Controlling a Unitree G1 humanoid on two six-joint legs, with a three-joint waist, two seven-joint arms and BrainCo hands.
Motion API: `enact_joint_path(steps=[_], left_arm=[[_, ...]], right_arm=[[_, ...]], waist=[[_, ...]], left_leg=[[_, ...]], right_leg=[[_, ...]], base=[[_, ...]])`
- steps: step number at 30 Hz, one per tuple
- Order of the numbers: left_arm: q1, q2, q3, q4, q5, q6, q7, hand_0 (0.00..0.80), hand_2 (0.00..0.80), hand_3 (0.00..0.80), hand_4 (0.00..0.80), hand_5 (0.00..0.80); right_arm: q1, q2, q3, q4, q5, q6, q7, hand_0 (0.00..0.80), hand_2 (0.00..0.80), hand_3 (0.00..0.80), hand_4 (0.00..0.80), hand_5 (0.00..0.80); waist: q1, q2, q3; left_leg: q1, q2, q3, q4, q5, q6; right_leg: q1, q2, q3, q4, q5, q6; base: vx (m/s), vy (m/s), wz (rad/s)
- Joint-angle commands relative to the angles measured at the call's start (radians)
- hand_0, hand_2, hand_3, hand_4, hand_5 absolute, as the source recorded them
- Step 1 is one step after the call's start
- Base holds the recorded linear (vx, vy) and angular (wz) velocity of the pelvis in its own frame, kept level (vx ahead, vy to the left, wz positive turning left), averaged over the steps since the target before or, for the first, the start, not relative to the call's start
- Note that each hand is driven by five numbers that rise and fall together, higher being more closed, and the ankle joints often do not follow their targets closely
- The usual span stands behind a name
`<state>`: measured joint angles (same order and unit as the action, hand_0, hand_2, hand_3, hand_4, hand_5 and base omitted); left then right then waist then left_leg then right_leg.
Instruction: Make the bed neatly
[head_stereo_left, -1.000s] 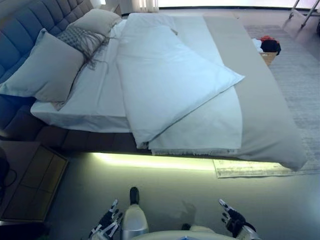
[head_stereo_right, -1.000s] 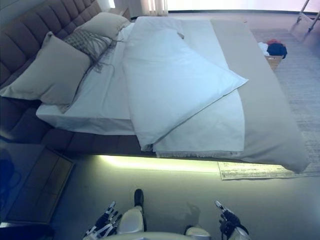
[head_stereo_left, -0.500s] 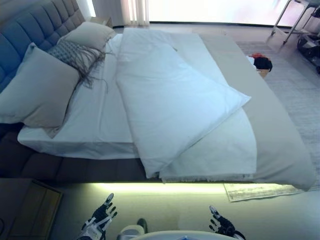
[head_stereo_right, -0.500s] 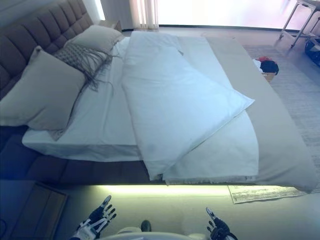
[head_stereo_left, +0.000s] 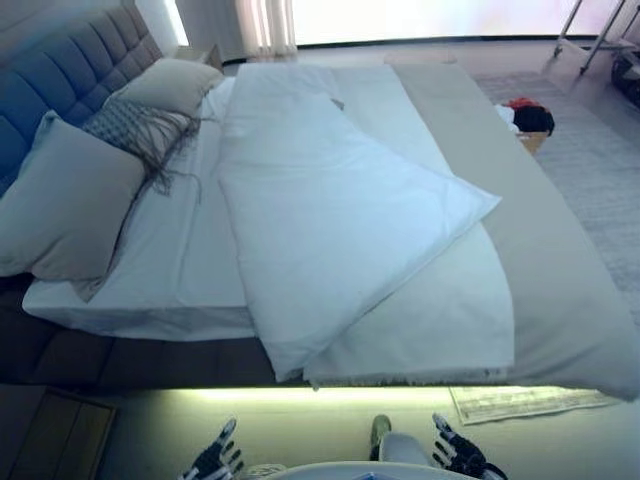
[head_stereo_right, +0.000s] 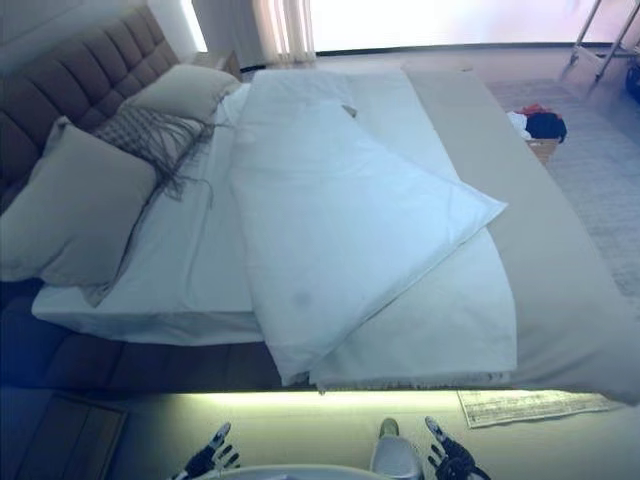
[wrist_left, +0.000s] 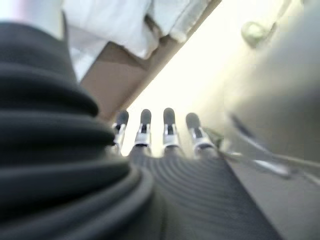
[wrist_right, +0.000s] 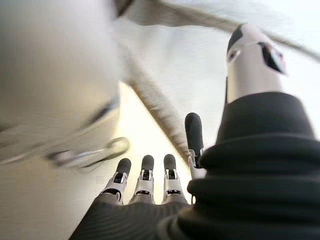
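Standing at the bedside, the robot is holding its left hand and right hand low, fingers spread and empty. Over the last second the view has been shifting, so it is closing in. The duvet is lying folded diagonally across the bed, untouched, pillows at the headboard.

Headboard cut by frame edge; basket half hidden behind bed.
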<state>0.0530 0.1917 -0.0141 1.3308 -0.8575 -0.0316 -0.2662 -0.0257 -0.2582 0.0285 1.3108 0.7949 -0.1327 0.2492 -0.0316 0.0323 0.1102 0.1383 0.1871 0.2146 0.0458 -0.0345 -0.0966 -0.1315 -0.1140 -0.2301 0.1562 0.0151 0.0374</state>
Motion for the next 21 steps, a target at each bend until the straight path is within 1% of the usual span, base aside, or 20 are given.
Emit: enact_joint_path(steps=[1, 2, 3, 4, 5, 6, 7, 8, 10, 12, 14, 16, 19, 21], left_arm=[[-0.048, 0.026, 0.050, 0.007, 0.009, -0.020, -0.009, 0.000, 0.000, 0.000, 0.000, 0.000], [-0.046, 0.023, 0.047, 0.002, 0.012, -0.022, -0.023, 0.000, 0.000, 0.000, 0.000, 0.000], [-0.044, 0.019, 0.040, -0.002, 0.014, -0.024, -0.036, 0.000, 0.000, 0.000, 0.000, 0.000], [-0.045, 0.014, 0.024, -0.009, 0.006, -0.028, -0.046, 0.000, 0.000, 0.000, 0.000, 0.000], [-0.056, 0.016, -0.006, -0.022, -0.014, -0.030, -0.052, 0.000, 0.000, 0.000, 0.000, 0.000], [-0.066, 0.024, -0.030, -0.027, -0.026, -0.028, -0.056, 0.000, 0.000, 0.000, 0.000, 0.000], [-0.076, 0.029, -0.049, -0.042, -0.025, -0.021, -0.042, 0.000, 0.000, 0.000, 0.000, 0.000], [-0.093, 0.038, -0.061, -0.054, -0.023, -0.009, -0.025, 0.000, 0.000, 0.000, 0.000, 0.000], [-0.127, 0.055, -0.067, -0.056, -0.021, -0.004, -0.026, 0.000, 0.000, 0.000, 0.000, 0.000], [-0.143, 0.070, -0.065, -0.052, -0.016, -0.004, -0.037, 0.000, 0.000, 0.000, 0.000, 0.000], [-0.163, 0.092, -0.072, -0.054, -0.034, 0.003, -0.043, 0.000, 0.000, 0.000, 0.000, 0.000], [-0.182, 0.112, -0.078, -0.056, -0.054, 0.005, -0.039, 0.000, 0.000, 0.000, 0.000, 0.000], [-0.206, 0.131, -0.091, -0.063, -0.090, 0.010, -0.036, 0.000, 0.000, 0.000, 0.000, 0.000], [-0.214, 0.139, -0.104, -0.071, -0.116, 0.007, -0.048, 0.000, 0.000, 0.000, 0.000, 0.000]], right_arm=[[-0.099, -0.014, -0.003, -0.006, 0.042, -0.077, -0.002, 0.000, 0.000, 0.000, 0.000, 0.000], [-0.110, -0.022, 0.000, -0.014, 0.041, -0.089, -0.010, 0.000, 0.000, 0.000, 0.000, 0.000], [-0.117, -0.033, 0.001, -0.021, 0.031, -0.096, -0.024, 0.000, 0.000, 0.000, 0.000, 0.000], [-0.133, -0.045, 0.007, -0.026, 0.018, -0.114, -0.042, 0.000, 0.000, 0.000, 0.000, 0.000], [-0.157, -0.061, 0.018, -0.038, 0.017, -0.127, -0.051, 0.000, 0.000, 0.000, 0.000, 0.000], [-0.175, -0.068, 0.020, -0.048, 0.013, -0.130, -0.066, 0.000, 0.000, 0.000, 0.000, 0.000], [-0.188, -0.072, 0.027, -0.069, 0.018, -0.127, -0.077, 0.000, 0.000, 0.000, 0.000, 0.000], [-0.206, -0.083, 0.029, -0.088, 0.030, -0.116, -0.077, 0.000, 0.000, 0.000, 0.000, 0.000], [-0.241, -0.121, 0.017, -0.090, 0.082, -0.092, -0.045, 0.000, 0.000, 0.000, 0.000, 0.000], [-0.285, -0.147, 0.007, -0.085, 0.107, -0.067, -0.035, 0.000, 0.000, 0.000, 0.000, 0.000], [-0.354, -0.171, 0.019, -0.096, 0.133, -0.048, -0.041, 0.000, 0.000, 0.000, 0.000, 0.000], [-0.407, -0.185, 0.030, -0.117, 0.175, -0.026, -0.037, 0.000, 0.000, 0.000, 0.000, 0.000], [-0.470, -0.213, 0.043, -0.137, 0.202, -0.010, -0.071, 0.000, 0.000, 0.000, 0.000, 0.000], [-0.530, -0.256, 0.044, -0.142, 0.203, 0.006, -0.112, 0.000, 0.000, 0.000, 0.000, 0.000]], waist=[[0.028, -0.078, 0.036], [0.041, -0.076, 0.051], [0.053, -0.064, 0.067], [0.064, -0.056, 0.075], [0.078, -0.039, 0.089], [0.087, -0.033, 0.103], [0.090, -0.037, 0.108], [0.090, -0.036, 0.110], [0.093, -0.028, 0.128], [0.098, -0.024, 0.141], [0.107, -0.017, 0.162], [0.114, -0.017, 0.178], [0.122, -0.018, 0.201], [0.134, -0.012, 0.227]], left_leg=[[-0.135, -0.048, -0.048, 0.334, 0.003, 0.020], [-0.175, -0.053, -0.062, 0.352, 0.011, 0.017], [-0.187, -0.063, -0.076, 0.320, 0.005, 0.014], [-0.208, -0.079, -0.086, 0.260, 0.015, 0.013], [-0.245, -0.080, -0.093, 0.161, 0.046, 0.004], [-0.267, -0.059, -0.088, 0.117, 0.072, -0.002], [-0.261, -0.074, -0.097, 0.119, 0.055, 0.008], [-0.253, -0.079, -0.104, 0.110, 0.044, 0.013], [-0.260, -0.079, -0.117, 0.109, 0.040, 0.006], [-0.270, -0.078, -0.123, 0.110, 0.038, 0.003], [-0.301, -0.086, -0.137, 0.125, 0.034, 0.003], [-0.334, -0.085, -0.139, 0.148, 0.028, 0.000], [-0.379, -0.078, -0.140, 0.187, 0.022, -0.005], [-0.424, -0.076, -0.153, 0.218, 0.020, -0.009]], right_leg=[[0.088, -0.059, -0.001, -0.086, 0.043, 0.051], [0.115, -0.052, -0.003, -0.092, 0.031, 0.043], [0.135, -0.045, -0.002, -0.090, 0.018, 0.046], [0.135, -0.045, 0.003, -0.087, 0.010, 0.052], [0.133, -0.036, 0.007, -0.084, 0.002, 0.057], [0.134, -0.039, -0.001, -0.076, -0.011, 0.057], [0.123, -0.046, -0.002, -0.070, -0.014, 0.059], [0.106, -0.056, -0.009, -0.051, -0.020, 0.063], [0.074, -0.078, -0.026, -0.023, -0.023, 0.067], [0.059, -0.094, -0.034, -0.017, -0.020, 0.073], [0.037, -0.109, -0.032, -0.011, -0.014, 0.079], [0.020, -0.118, -0.028, -0.003, -0.015, 0.083], [-0.002, -0.125, -0.028, 0.008, -0.018, 0.082], [-0.026, -0.125, -0.027, 0.025, -0.025, 0.077]], base=[[0.210, -0.134, -0.14], [0.195, -0.024, -0.20], [0.159, 0.088, -0.16], [0.091, 0.168, -0.12], [0.058, 0.156, -0.21], [0.024, 0.102, -0.21], [0.021, 0.059, -0.20], [-0.022, 0.063, -0.37], [-0.028, 0.085, -0.32], [-0.020, 0.073, 0.21], [-0.040, 0.079, 0.21], [-0.042, 0.031, 0.19], [-0.047, -0.010, 0.12], [-0.066, -0.015, 0.09]])
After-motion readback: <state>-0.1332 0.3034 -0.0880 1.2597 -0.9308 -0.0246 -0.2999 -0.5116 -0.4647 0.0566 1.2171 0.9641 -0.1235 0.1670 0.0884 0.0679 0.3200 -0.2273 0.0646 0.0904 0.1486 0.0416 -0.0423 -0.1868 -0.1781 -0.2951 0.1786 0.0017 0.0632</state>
